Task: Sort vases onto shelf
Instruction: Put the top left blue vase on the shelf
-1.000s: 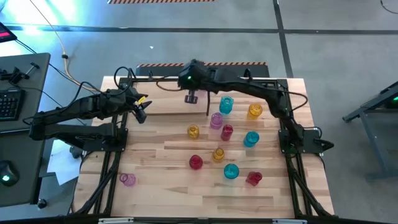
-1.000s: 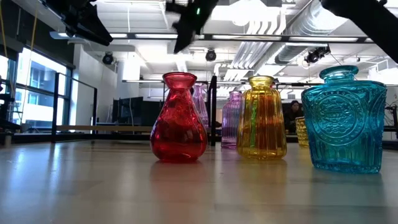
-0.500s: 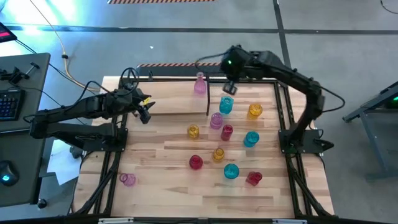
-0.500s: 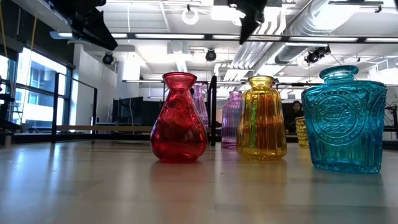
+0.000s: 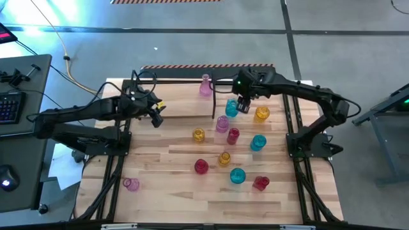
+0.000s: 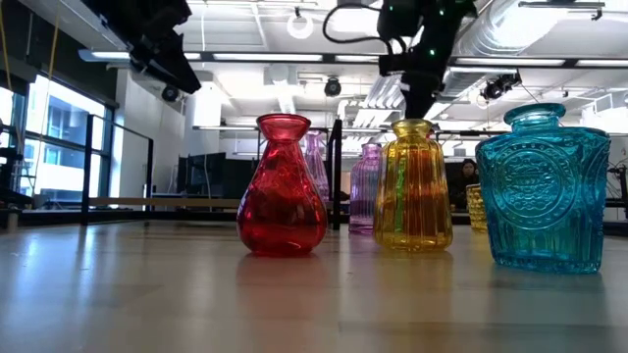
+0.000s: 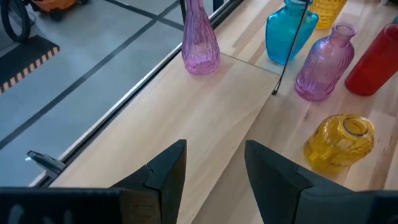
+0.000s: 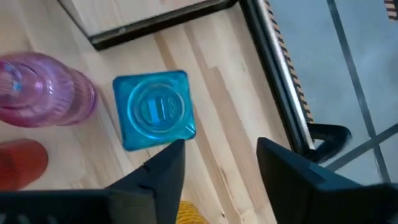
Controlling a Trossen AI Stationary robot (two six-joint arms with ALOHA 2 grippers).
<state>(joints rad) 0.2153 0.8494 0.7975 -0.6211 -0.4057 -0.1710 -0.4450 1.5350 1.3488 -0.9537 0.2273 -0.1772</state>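
1. Step in hand: by my reading, one vase is shelved and the next pick is being lined up. A pink vase [image 5: 205, 85] stands on the shelf [image 5: 182, 105] at the back of the worktop [image 5: 166, 191]; the rest stand loose on the worktop.
2. Right hand [image 5: 243, 105]: above the worktop, just beside the square cyan vase [image 8: 153, 118]. Fingers [image 8: 163, 171] about half open, empty, touching nothing.
3. Left hand [image 5: 156, 115]: waits over the shelf's left part, fingers [image 7: 165, 171] apart, empty.
4. Loose stock near the right hand: a pink vase [image 5: 222, 124], a red vase [image 5: 233, 135], an amber vase [image 5: 262, 114].
5. Loose stock farther off: a yellow vase [image 5: 199, 135], a second cyan vase [image 5: 258, 142], a further group toward the front, and a lone pink one [image 5: 131, 184] at the front left.
6. Next move, as judged: centre the right hand over the square cyan vase, lower it so the fingers stand either side of the body, then close.
7. Caution: the pink vase is close by, so the descent wants a clean line.
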